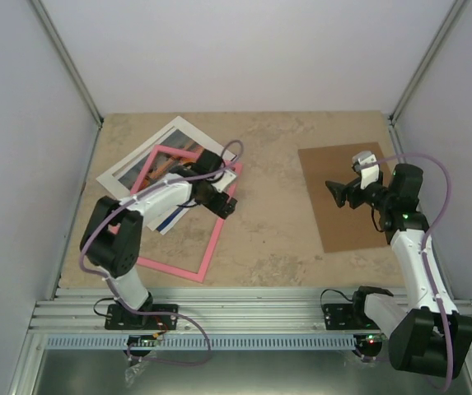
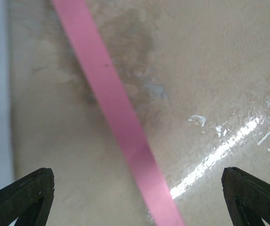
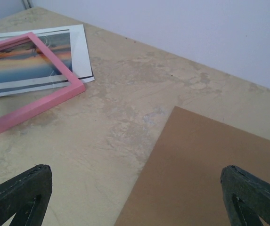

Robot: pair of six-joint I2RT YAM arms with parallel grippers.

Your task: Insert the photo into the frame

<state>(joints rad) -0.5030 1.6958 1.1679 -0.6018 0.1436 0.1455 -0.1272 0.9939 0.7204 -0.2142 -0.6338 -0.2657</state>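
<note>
Photo point(image 1: 174, 132) askew beneath frame point(image 1: 170, 270), frame's long axis near-to-far, left jaws and right jaws released

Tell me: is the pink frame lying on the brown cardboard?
No, the frame overlaps the photo at the left, well apart from the cardboard at the right.

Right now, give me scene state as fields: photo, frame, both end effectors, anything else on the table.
photo: face up, back left
frame: askew, lying partly over photo, not aligned
left end effector: open, above frame's bar, empty
right end effector: open, raised over brown cardboard sheet, empty
</note>
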